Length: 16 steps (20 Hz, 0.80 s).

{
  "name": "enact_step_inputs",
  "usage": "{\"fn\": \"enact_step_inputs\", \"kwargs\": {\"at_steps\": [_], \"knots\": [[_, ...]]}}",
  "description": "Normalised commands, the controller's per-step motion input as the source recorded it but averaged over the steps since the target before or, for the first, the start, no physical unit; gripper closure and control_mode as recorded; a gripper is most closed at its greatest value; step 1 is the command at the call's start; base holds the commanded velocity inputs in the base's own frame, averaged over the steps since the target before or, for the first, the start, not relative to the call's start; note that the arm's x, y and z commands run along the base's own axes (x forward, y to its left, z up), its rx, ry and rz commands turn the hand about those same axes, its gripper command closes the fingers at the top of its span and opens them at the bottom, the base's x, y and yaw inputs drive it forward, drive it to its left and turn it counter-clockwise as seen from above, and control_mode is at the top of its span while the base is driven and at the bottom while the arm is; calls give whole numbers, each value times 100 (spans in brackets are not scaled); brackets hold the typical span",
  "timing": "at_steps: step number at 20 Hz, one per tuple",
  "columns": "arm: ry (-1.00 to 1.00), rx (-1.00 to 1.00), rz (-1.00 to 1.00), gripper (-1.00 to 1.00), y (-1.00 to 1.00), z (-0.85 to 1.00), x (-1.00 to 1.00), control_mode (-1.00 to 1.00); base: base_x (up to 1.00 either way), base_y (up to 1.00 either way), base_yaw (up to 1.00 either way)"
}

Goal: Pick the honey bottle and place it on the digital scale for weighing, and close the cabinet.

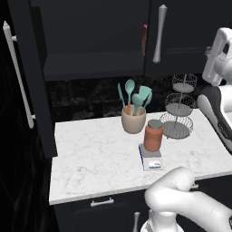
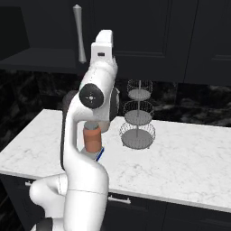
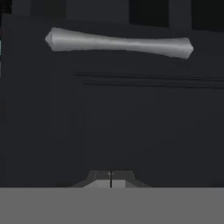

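The arm [image 2: 85, 149] hides most of the honey bottle [image 2: 92, 140].

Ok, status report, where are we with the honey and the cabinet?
Gripper shut, empty, facing a cabinet door panel. Honey bottle on the scale. Left cabinet door open; nothing seen in the way.

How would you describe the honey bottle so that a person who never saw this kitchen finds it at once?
Look at the white marble counter below the black cabinet. Near its middle lies a small flat digital scale, and the honey bottle stands on it. It is a squat orange-brown jar with a grey lid, unlike the beige utensil cup behind it.
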Motion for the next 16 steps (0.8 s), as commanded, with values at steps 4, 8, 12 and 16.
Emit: {"fn": "enact_step_inputs", "kwargs": {"at_steps": [4, 8, 12, 16], "knots": [[9, 0, 25, 100, 0, -100, -39, -100, 0, 0, 0], [-10, 0, 24, 100, 0, -100, -93, -100, 0, 0, 0], [-15, 0, 20, 100, 27, -82, -100, -100, 0, 0, 0], [-23, 0, 14, 100, 73, -49, -100, -100, 0, 0, 0]]}}
